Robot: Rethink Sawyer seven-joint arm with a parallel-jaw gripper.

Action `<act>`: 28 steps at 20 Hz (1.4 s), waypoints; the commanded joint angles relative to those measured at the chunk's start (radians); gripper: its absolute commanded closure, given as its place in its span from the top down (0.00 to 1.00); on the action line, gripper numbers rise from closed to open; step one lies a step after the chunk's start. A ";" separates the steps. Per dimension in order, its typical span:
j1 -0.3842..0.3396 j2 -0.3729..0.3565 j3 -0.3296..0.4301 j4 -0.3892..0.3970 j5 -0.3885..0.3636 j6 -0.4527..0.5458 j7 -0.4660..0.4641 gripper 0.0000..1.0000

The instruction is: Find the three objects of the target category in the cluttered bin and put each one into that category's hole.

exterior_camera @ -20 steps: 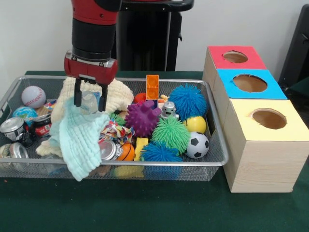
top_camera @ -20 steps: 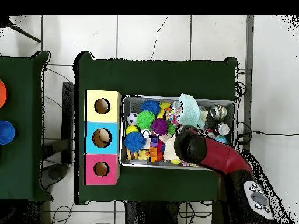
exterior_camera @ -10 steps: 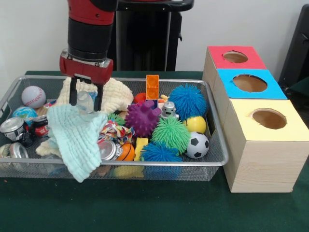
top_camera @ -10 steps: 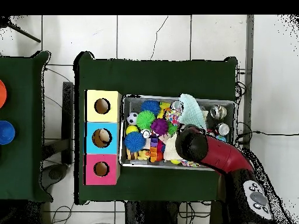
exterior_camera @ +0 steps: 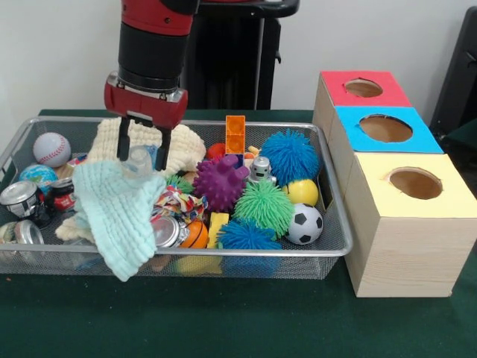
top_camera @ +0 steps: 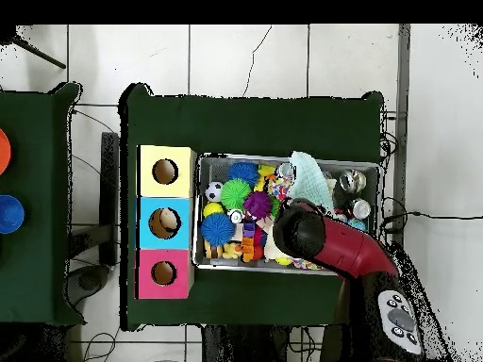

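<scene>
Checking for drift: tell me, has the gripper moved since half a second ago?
Yes. The gripper shifted toward the orange block in the front view.

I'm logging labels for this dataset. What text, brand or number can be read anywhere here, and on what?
None can be read.
The cans at the bin's end carry printing, too blurred to read.
The three boxes carry only colour: no words.

No legible text, label, brand, number or sign appears in either view. You will find printing on the cans (exterior_camera: 21, 200) at the left of the frame inside the wire bin (exterior_camera: 335, 246), but it is too small to read. The three boxes (exterior_camera: 406, 224) at right carry no markings.
</scene>
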 commanded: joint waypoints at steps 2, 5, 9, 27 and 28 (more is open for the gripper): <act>0.001 0.067 0.019 0.003 0.092 -0.053 0.275 1.00; -0.007 0.086 0.022 -0.007 0.101 -0.062 0.258 1.00; 0.001 0.127 0.001 -0.031 0.111 -0.024 0.231 1.00; -0.009 0.143 0.011 -0.066 0.102 0.229 0.138 0.00; -0.001 0.142 0.003 -0.067 0.099 0.222 0.143 0.00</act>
